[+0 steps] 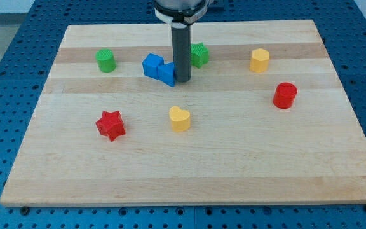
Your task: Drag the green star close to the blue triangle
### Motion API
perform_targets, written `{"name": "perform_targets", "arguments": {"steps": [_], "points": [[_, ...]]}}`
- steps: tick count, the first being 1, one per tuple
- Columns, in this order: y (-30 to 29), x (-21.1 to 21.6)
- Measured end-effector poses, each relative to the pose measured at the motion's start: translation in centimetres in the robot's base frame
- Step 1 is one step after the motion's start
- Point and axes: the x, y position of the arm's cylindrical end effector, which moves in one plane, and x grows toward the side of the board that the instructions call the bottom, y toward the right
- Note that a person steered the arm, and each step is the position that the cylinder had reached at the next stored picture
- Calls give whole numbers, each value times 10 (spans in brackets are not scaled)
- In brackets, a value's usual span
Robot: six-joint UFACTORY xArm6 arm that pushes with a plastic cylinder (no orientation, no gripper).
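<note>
My tip [182, 80] sits near the bench [183, 172] top, between the blue triangle [167, 74] and green star [199, 55]; no fingers here; next, get behind the star, nudge it leftward.

No text, label, brand, number or sign is showing legibly anywhere in this view. The wooden board [189, 172], the coloured blocks lying on it and the dark rod are all appearing plain and unmarked. The blue perforated surface [5, 38] around the board is also carrying no readable marking.
</note>
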Motion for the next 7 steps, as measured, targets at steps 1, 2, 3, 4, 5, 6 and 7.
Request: {"name": "perform_targets", "arguments": {"steps": [1, 2, 3, 4, 5, 6, 7], "points": [[-2, 25], [-25, 21], [-31, 3], [-31, -6], [-31, -5], [-33, -6], [-33, -6]]}}
